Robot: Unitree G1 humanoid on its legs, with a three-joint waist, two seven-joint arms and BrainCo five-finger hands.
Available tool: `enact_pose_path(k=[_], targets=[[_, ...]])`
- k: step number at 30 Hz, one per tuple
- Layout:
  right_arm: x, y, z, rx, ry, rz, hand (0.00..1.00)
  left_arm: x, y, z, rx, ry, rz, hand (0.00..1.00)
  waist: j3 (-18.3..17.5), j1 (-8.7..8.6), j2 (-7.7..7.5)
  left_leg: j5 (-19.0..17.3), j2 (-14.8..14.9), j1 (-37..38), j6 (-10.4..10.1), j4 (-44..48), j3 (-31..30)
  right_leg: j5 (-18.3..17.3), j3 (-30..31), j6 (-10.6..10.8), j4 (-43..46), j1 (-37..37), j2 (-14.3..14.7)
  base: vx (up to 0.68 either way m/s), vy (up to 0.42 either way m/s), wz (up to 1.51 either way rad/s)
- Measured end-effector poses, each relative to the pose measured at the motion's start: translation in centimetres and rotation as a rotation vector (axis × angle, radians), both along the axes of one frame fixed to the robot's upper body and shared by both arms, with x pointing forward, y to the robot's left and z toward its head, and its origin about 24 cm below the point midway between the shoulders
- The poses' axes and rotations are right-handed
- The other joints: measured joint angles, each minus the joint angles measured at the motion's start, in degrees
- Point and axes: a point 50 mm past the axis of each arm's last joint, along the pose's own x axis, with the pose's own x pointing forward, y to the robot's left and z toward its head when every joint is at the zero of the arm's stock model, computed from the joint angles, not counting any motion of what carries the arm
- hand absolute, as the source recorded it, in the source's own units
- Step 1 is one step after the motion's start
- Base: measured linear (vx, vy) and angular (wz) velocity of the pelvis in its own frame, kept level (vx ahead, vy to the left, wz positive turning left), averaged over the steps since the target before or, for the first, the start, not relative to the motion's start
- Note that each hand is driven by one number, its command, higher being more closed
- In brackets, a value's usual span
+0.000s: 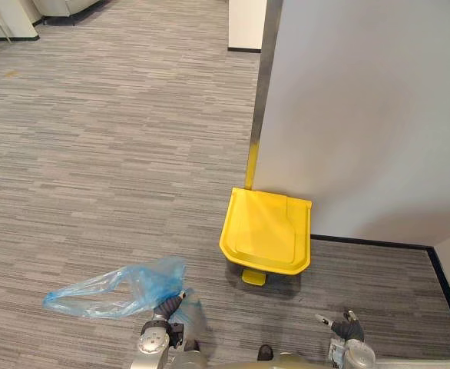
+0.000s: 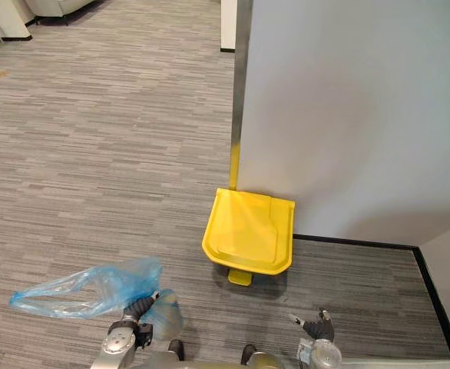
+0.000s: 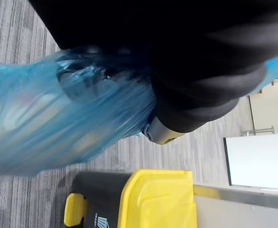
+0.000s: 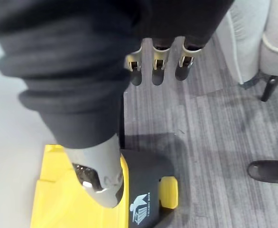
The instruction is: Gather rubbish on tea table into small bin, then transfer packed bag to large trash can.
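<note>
A crumpled blue plastic bag [image 1: 110, 292] hangs low over the grey carpet at the lower left, and my left hand [image 1: 163, 311] is shut on its right end. The left wrist view has the bag [image 3: 49, 123] bulging right beside the hand's dark cover. The large trash can [image 1: 267, 231] stands against the wall just ahead to the right, with its yellow lid closed and a yellow foot pedal [image 1: 253, 277] at its front. My right hand [image 1: 344, 327] hangs at the lower right, open and holding nothing, with its fingers [image 4: 158, 71] relaxed above the carpet to the right of the can.
A white wall [image 1: 363, 115] with a metal corner strip [image 1: 263, 92] rises behind the can and closes off the right side. Open carpet stretches to the left and far ahead. A pale armchair [image 4: 272, 38] shows in the right wrist view.
</note>
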Motion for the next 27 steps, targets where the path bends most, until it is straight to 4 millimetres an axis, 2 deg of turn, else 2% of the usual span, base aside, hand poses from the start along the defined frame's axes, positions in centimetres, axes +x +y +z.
enact_pose_path(k=[6,10,14,15,17,18,19,20,21,22,23,24,26,27], targets=[[0.9,0.1,0.3,-0.009,-0.017,0.025,0.0,-0.2,1.5,0.0,0.048,0.015,-0.004,1.0,-0.1,-1.08,0.19,0.3,-0.6,1.8,-0.2,-0.8,0.7,0.9,1.4,0.4,-1.0,0.7,-0.2,0.09,0.023,-0.09],[1.3,0.2,0.4,-0.016,-0.024,0.039,0.0,0.1,1.5,0.2,0.048,0.006,-0.008,1.0,0.0,-1.1,0.05,-0.1,-0.9,1.9,0.0,-1.0,1.1,1.0,1.6,0.4,-1.8,0.9,-0.2,0.09,0.011,-0.04],[2.7,0.2,0.9,-0.019,-0.059,0.05,0.0,0.3,1.5,0.2,0.047,0.001,-0.012,1.0,1.0,-1.13,-0.89,-3.0,-1.1,1.5,0.6,2.5,1.8,0.0,2.7,1.0,0.1,0.7,-0.9,0.05,0.03,-0.11],[3.0,0.2,0.9,-0.02,-0.064,0.052,0.0,0.4,1.4,0.3,0.047,-0.001,-0.014,1.0,1.6,-1.13,-1.24,-4.4,-1.4,1.4,0.8,4.3,2.1,-1.2,2.9,1.3,2.0,0.6,-1.5,0.0,0.069,0.0],[2.9,0.1,0.9,-0.023,-0.062,0.051,0.0,0.5,1.3,0.3,0.046,-0.005,-0.021,1.0,2.8,-1.18,-2.88,-9.2,-2.8,0.2,1.8,10.2,1.6,-6.0,2.8,3.6,9.1,-0.4,-4.6,-0.03,0.093,0.15],[2.5,0.1,0.8,-0.023,-0.053,0.049,0.0,0.5,1.2,0.3,0.046,-0.005,-0.027,1.0,2.9,-1.17,-3.15,-10.2,-3.2,0.2,1.9,11.3,1.1,-6.8,2.6,4.4,10.6,-0.3,-5.4,0.04,0.082,0.33],[2.1,0.0,0.7,-0.021,-0.041,0.045,0.0,0.6,1.1,0.4,0.047,-0.011,-0.039,1.0,3.3,-1.25,-3.35,-11.9,-3.4,0.2,2.2,12.8,-0.2,-6.9,1.7,5.5,14.6,-0.8,-6.2,0.07,0.069,0.37],[1.9,0.3,0.6,-0.013,-0.035,0.043,0.0,0.9,1.0,0.8,0.048,-0.031,-0.041,1.0,4.2,-1.29,-3.16,-12.7,-2.9,0.6,2.8,13.9,-0.9,-4.4,1.7,8.2,23.5,-4.3,-6.7,0.09,0.105,0.36],[1.9,0.4,0.5,-0.009,-0.038,0.042,0.0,1.1,1.1,1.0,0.05,-0.046,-0.043,1.0,4.9,-1.24,-2.63,-13.1,-2.2,1.3,3.2,14.7,-1.4,-2.0,1.4,8.9,29.2,-7.1,-6.9,0.11,0.104,0.28],[1.6,0.9,0.4,0.006,-0.034,0.038,0.0,1.5,0.8,1.3,0.046,-0.063,-0.051,1.0,6.1,-0.84,-1.48,-14.7,-0.4,2.0,3.3,16.7,-2.2,-2.9,0.8,6.7,33.9,-10.5,-5.6,0.17,0.089,0.2],[1.6,1.6,0.2,0.024,-0.035,0.038,0.0,1.8,1.1,1.5,0.06,-0.07,-0.055,1.0,6.1,-0.96,-1.28,-16.3,1.5,2.4,3.0,18.3,-3.0,-4.2,-0.4,4.7,28.9,-11.9,-4.0,0.18,0.034,0.16],[1.6,1.8,0.2,0.03,-0.036,0.037,0.0,2.1,1.2,1.6,0.067,-0.076,-0.06,1.0,6.3,-0.9,-1.56,-16.9,1.9,2.8,2.9,18.6,-3.2,-4.0,-1.4,4.4,25.9,-12.6,-3.7,0.19,-0.008,0.16],[1.4,1.7,0.2,0.026,-0.037,0.031,0.0,3.7,1.3,2.5,0.076,-0.119,-0.072,1.0,7.0,-1.31,-3.0,-18.9,2.2,3.5,2.4,20.3,-3.8,-0.3,-3.0,4.7,10.0,-14.0,-2.7,0.23,-0.096,0.32],[1.2,1.4,0.3,0.02,-0.037,0.026,0.0,4.1,1.1,2.7,0.072,-0.133,-0.074,1.0,7.2,-1.22,-3.11,-19.8,2.1,3.7,1.4,21.5,-4.2,0.5,-3.3,5.1,7.6,-14.1,-2.5,0.28,-0.175,0.51]])
